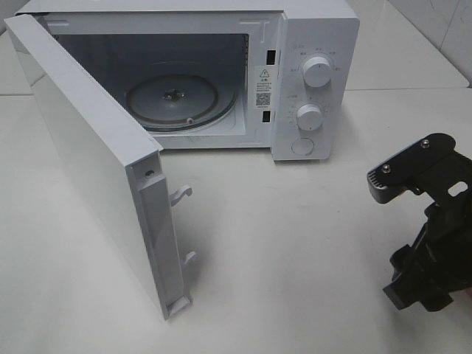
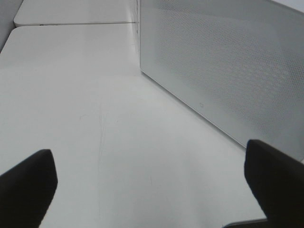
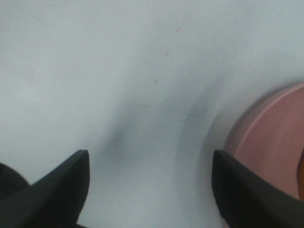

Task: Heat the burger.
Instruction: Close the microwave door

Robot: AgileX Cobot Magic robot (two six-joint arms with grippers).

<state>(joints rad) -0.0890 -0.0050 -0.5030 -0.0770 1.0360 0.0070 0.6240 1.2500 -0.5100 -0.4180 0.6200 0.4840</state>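
Seeing both grippers spread, gripping nothing: left gripper (image 2: 151,185) beside the open microwave door (image 2: 223,71); pink plate (image 3: 275,142) just beside our right gripper's (image 3: 151,183) finger.

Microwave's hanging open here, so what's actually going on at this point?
The microwave sits with its door swung wide and its glass turntable bare. Neither arm holds anything. The right gripper hangs open over the white table, beside the rim of a pink plate; the burger cannot be clearly made out. The left gripper, also open, hovers over the table near the door's perforated panel.
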